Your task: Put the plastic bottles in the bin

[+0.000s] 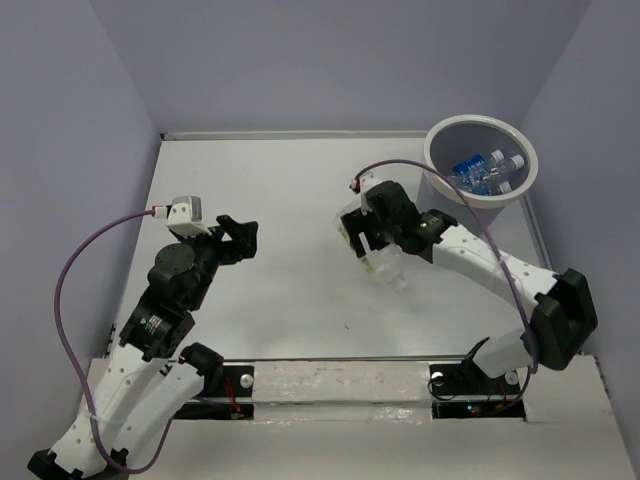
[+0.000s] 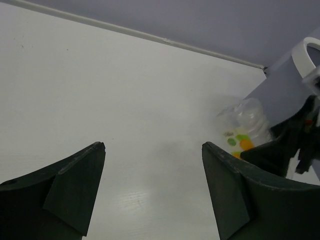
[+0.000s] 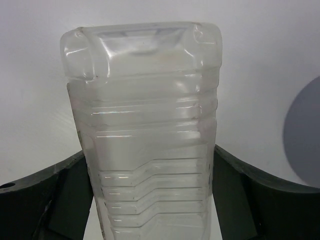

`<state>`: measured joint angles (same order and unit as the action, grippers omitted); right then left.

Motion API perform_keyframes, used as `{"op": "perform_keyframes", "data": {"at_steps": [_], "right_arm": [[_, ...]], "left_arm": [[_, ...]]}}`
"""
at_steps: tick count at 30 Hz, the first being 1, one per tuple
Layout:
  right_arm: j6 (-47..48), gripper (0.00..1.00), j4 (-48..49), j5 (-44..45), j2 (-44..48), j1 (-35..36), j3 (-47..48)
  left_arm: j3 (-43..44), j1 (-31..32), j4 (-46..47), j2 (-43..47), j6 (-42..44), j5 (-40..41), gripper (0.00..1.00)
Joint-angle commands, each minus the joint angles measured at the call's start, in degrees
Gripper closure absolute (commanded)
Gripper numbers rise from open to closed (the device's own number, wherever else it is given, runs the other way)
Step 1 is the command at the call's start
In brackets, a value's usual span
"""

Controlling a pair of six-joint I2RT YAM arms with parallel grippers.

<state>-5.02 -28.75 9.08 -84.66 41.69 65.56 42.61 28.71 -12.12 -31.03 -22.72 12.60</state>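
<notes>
My right gripper (image 1: 368,240) is shut on a large clear ribbed plastic bottle (image 1: 389,270) and holds it over the middle of the table. In the right wrist view the bottle (image 3: 145,125) fills the space between both fingers (image 3: 65,195). The bottle also shows in the left wrist view (image 2: 248,120), with a pale label with green and orange spots. The grey bin (image 1: 430,160) with a white rim stands at the far right corner and holds bottles with blue labels (image 1: 485,172). My left gripper (image 1: 243,238) is open and empty, to the left of the held bottle.
Purple-grey walls close in the white table (image 1: 280,190) on the left, back and right. The bin's rim (image 2: 302,55) shows at the right edge of the left wrist view. A purple cable loops off each arm.
</notes>
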Motion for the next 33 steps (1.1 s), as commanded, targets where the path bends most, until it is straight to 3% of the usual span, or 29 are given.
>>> {"op": "perform_keyframes", "data": {"at_steps": [1,4,6,9,11,14,19,33], "right_arm": [[0.53,0.51,6.05,12.22,11.26,0.5,11.94],[6.75,0.54,12.32,20.86,15.92,0.5,15.91],[12.71,0.56,23.17,24.74,17.68,-1.87,16.27],[14.78,0.57,34.35,25.64,16.65,-10.38,18.45],[12.68,0.57,36.48,24.06,14.89,-18.26,19.16],[11.87,0.57,40.5,24.49,11.38,-23.83,19.43],[8.89,0.57,50.71,28.27,7.76,-27.54,15.75],[-12.91,0.56,57.93,37.06,5.39,-30.62,1.77]], "left_arm": [[-0.69,-0.85,3.07,-0.09,1.27,-1.87,0.12],[-0.77,-0.94,2.98,0.26,1.28,-1.97,0.12],[-0.78,-0.94,3.07,0.7,1.36,-2.05,0.13],[-0.95,-1.02,3.07,1.05,1.36,-2.49,0.12],[-0.95,-1.02,3.07,1.67,1.27,-2.58,0.12],[-1.04,-1.2,3.15,2.2,1.27,-2.58,0.13],[-0.95,-1.37,3.24,2.02,1.19,-3.11,0.12],[-1.04,-1.64,3.51,1.58,1.36,-3.64,0.13]]}}
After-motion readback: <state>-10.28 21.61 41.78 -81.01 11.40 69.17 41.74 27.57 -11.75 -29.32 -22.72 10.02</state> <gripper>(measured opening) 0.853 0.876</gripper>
